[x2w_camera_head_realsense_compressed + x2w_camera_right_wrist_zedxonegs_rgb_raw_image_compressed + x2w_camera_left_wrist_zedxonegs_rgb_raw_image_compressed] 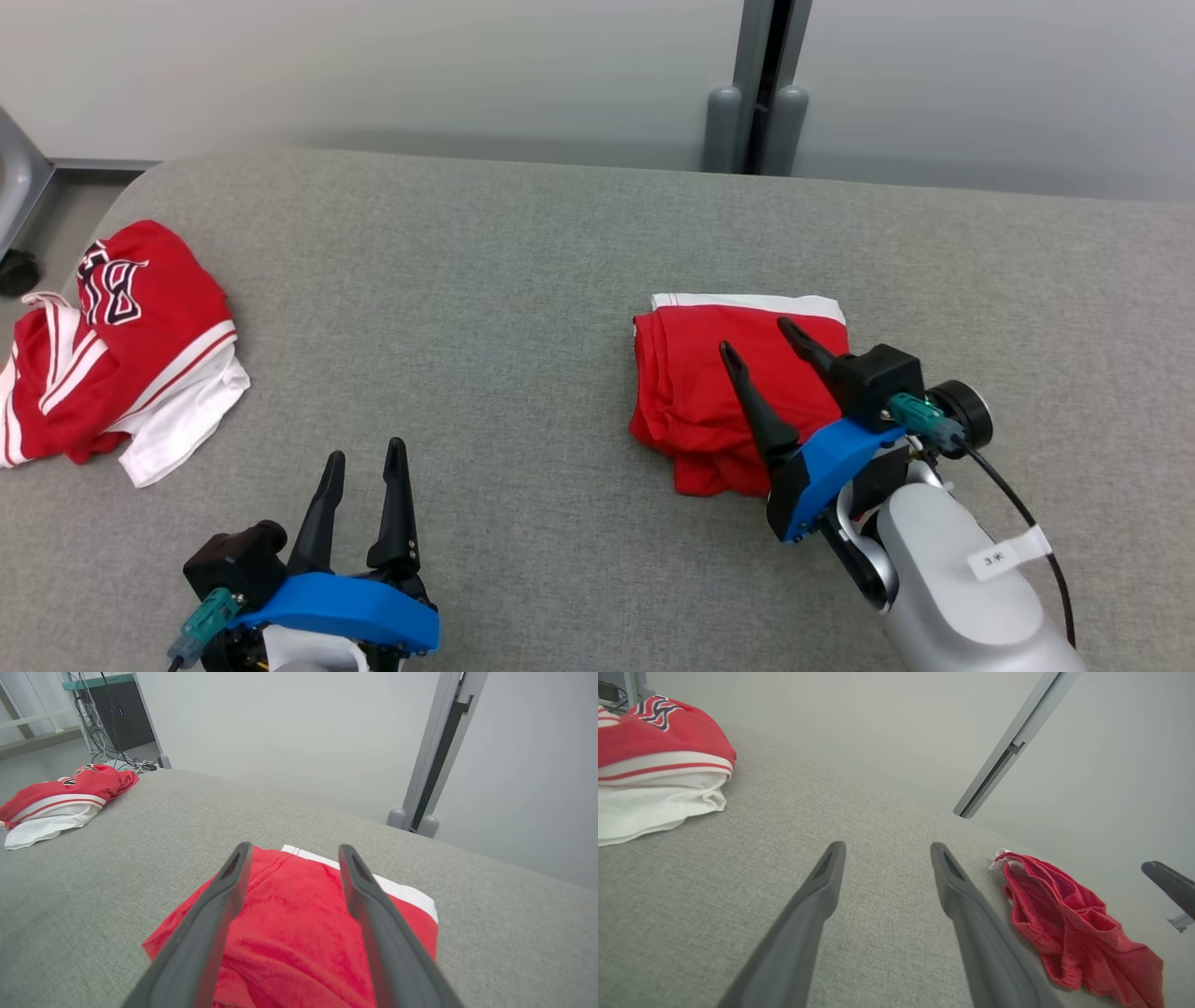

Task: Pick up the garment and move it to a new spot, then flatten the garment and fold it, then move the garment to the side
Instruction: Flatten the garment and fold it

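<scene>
Grey cloth covers the worktop (523, 280), and a pale wall (373, 65) stands behind it. Two pieces of clothing lie on it, and two grippers show. The right gripper (755, 335) reaches in from the near right and leans to the left. Its two fingers are spread apart over the garment (691, 392), with nothing between them. The left gripper (366, 450) sits low at the near left, pointing away, its fingers a little apart and empty too. The garment lies right of the middle. It is red and folded into a small thick square, with a white band along its far edge and wrinkled layers on its left side. A red and white jersey (131, 345) sits bunched up at the far left edge.
</scene>
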